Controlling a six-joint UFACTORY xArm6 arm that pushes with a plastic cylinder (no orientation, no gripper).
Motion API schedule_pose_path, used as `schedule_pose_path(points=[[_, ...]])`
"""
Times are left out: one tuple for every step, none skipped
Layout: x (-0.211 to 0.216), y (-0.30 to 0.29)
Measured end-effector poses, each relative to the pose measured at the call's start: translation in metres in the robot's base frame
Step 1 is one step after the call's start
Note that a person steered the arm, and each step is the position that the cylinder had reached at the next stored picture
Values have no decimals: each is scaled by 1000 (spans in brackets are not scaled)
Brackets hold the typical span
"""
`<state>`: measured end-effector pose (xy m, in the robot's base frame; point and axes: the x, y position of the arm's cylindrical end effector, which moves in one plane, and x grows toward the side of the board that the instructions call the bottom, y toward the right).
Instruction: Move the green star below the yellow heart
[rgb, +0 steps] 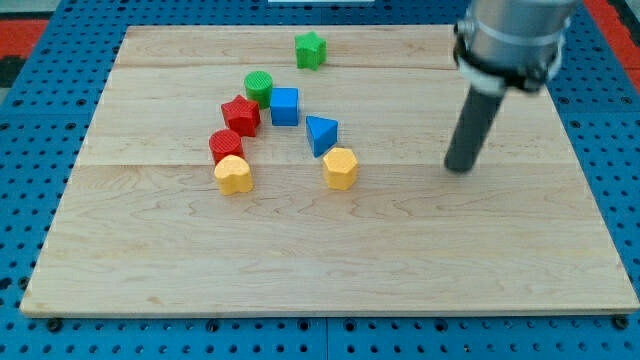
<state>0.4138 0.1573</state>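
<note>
The green star (311, 49) lies near the view's top, a little left of the board's middle. The yellow heart (233, 174) lies at the view's left centre, at the bottom of a cluster of blocks. My tip (459, 168) rests on the board at the view's right, far from both: well right of the yellow heart and down-right of the green star. It touches no block.
A green cylinder (258, 87), red star (240, 115), red cylinder (226, 145), blue cube (285, 106), blue triangle (321, 133) and yellow hexagon (340, 167) form the cluster. The wooden board (320, 270) sits on a blue pegboard.
</note>
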Motion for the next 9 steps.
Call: schedule_pose_path(points=[[-93, -37], [-103, -74], [-146, -93], [-155, -155], [-159, -133], [-170, -156], [-170, -232], [-172, -185], [-188, -162]])
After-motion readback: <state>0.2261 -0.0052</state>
